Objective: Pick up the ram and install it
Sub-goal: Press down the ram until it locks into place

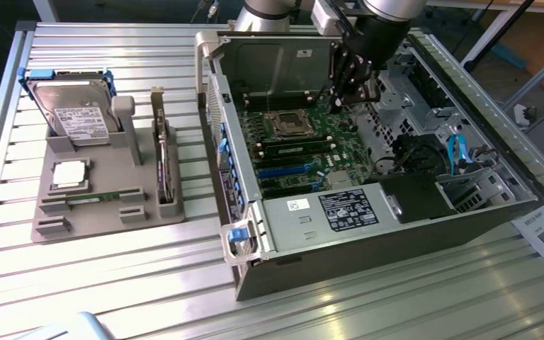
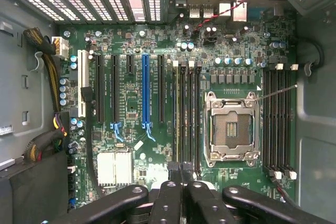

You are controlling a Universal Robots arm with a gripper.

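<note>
Far from the black two-fingered claw (image 2: 181, 168), in a grey holder outside the case, we find the ram (image 2: 178, 114). It is a long, thin green circuit-board stick, resting between the clips of the holder, out of the wrist camera's view. The claw is drawn fully together, its pads meeting, and we make out nothing gripped between them. We judge that the closed, empty fingers have yet to pick up the ram. We also see that they hang over the motherboard, not over the stick. Whether the ram is fully seated, we cannot tell.

Beside the long dark memory slots lies the square silver-framed processor socket (image 2: 231, 129), open and unfilled, on the green motherboard (image 2: 157, 153). The grey steel computer case (image 1: 282, 212) lies on its side with its panel off. This turns the motherboard upward, so the claw can enter from straight above, as the exterior view shows.

Well apart from the claw, outside the case, stands the grey moulded plastic holder (image 1: 111, 177). It props up a silver hard drive (image 1: 78, 113) and a tall dark expansion card (image 1: 161, 163), and cradles a square silvery processor chip (image 1: 71, 173) flat. We judge that its grooves present each part at a known, graspable pose.
</note>
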